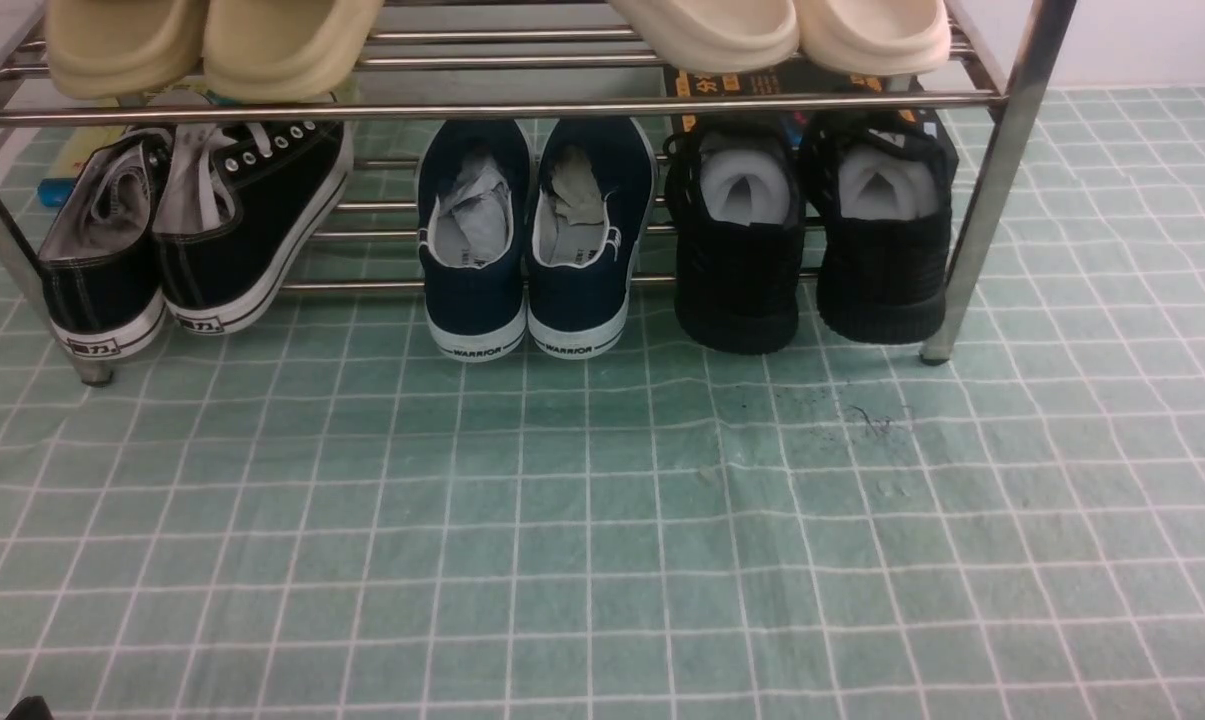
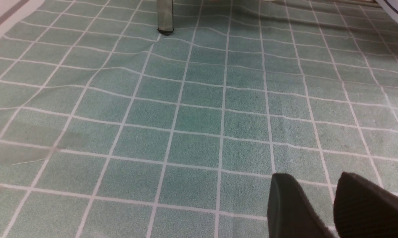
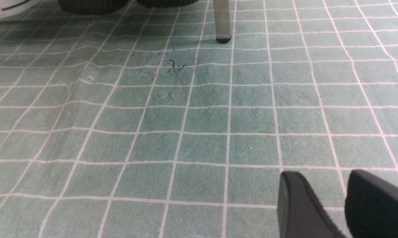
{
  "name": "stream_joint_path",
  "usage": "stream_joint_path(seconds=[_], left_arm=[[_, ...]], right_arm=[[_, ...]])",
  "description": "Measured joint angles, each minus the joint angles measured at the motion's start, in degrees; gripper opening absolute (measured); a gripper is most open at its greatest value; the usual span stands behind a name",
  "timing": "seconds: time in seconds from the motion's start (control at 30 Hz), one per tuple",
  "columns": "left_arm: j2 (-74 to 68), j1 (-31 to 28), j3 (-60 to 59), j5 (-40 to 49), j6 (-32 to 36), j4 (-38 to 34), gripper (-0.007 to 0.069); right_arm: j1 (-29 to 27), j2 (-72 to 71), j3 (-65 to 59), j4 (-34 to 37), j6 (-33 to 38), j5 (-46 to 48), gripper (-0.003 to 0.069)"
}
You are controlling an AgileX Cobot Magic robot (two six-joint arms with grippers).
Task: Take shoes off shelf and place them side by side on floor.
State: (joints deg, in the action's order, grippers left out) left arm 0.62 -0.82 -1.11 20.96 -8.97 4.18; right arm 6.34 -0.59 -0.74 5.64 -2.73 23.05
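Shoes (image 3: 93, 5) seemingly well beyond right hand (image 3: 321, 178)

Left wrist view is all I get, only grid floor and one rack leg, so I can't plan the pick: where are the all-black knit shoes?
Observer: The shoes stand on the shelf's lower tier, rightmost pair, heels facing the robot.
Operator: What is beside them?
Observer: Navy WARRIOR sneakers on their left, the shelf's right leg on their right.
Operator: Is the right claw free?
Observer: Yes, the right claw is open with nothing between its fingers.
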Motion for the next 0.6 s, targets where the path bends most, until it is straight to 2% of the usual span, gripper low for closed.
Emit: stream_joint_path(seconds=[0.07,0.17,0.23,0.3,0.37,0.6], left_arm=[[0.0,0.0,0.0,0.0,0.0,0.0,0.0239],[0.0,0.0,0.0,0.0,0.0,0.0,0.0239],[0.0,0.0,0.0,0.0,0.0,0.0,0.0239],[0.0,0.0,0.0,0.0,0.0,0.0,0.0239],[0.0,0.0,0.0,0.0,0.0,0.0,0.0239],[0.0,0.0,0.0,0.0,0.0,0.0,0.0239]], right_arm=[[0.0,0.0,0.0,-0.2,-0.7,-0.5,0.0240],[0.0,0.0,-0.1,3.3,-4.1,-1.5,0.0240],[0.0,0.0,-0.4,11.9,-11.3,-3.0,0.0240],[0.0,0.0,-0.5,16.0,-13.6,-3.3,0.0240],[0.0,0.0,-0.6,23.6,-18.0,-3.7,0.0240],[0.0,0.0,-0.6,30.1,-20.1,-5.9,0.0240]])
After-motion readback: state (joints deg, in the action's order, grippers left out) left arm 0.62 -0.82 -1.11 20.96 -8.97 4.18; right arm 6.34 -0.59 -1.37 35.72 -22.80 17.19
